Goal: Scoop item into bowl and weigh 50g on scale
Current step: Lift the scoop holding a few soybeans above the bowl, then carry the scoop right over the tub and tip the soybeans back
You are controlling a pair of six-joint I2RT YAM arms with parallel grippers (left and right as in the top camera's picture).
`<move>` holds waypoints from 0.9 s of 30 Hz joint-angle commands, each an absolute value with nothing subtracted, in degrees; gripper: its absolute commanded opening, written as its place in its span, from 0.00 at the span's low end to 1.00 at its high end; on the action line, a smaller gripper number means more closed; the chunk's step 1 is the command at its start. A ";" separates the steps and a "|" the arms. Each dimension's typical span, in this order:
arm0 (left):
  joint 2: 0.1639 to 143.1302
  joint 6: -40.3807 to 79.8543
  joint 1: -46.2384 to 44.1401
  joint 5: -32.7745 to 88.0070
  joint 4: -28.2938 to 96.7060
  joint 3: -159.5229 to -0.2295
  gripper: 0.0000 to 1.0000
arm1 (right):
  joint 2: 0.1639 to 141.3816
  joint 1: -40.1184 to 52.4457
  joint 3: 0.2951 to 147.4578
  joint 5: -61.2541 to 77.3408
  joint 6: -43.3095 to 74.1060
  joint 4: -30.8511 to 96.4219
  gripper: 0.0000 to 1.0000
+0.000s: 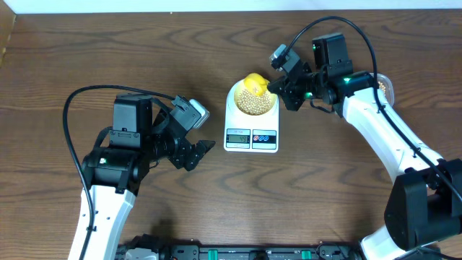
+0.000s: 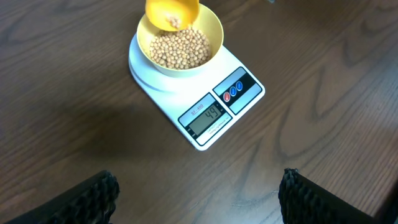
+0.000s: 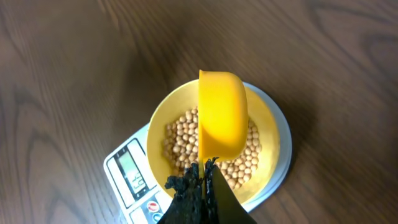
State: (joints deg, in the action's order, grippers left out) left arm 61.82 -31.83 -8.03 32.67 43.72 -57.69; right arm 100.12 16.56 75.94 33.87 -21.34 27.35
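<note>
While the left gripper (image 1: 198, 151) hangs over the table (image 1: 65, 58) with its fingers spread wide, the scale (image 2: 163, 93) sits in the middle. The bowl (image 2: 183, 70) stands on it, with the beans (image 2: 180, 50) inside. The scoop (image 3: 221, 112) tips over the bowl. The right gripper (image 3: 204, 173) pinches the scoop's handle tight.

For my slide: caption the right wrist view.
Shut claw tips yellow scoop over the bowl of beans on the scale.
</note>
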 commanded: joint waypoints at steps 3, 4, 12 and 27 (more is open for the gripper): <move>61.84 -32.56 -7.79 32.73 43.90 -57.47 0.84 | 98.85 16.34 76.07 33.34 -21.89 22.46 0.01; 61.84 -32.56 -7.79 32.73 43.90 -57.47 0.85 | 98.85 16.45 76.07 33.32 -21.87 21.78 0.01; 61.84 -32.56 -7.79 32.73 43.90 -57.47 0.85 | 98.85 16.60 76.07 32.95 -21.91 25.65 0.01; 61.84 -32.56 -7.79 32.73 43.92 -57.47 0.84 | 98.85 15.20 76.07 51.40 -12.21 25.50 0.01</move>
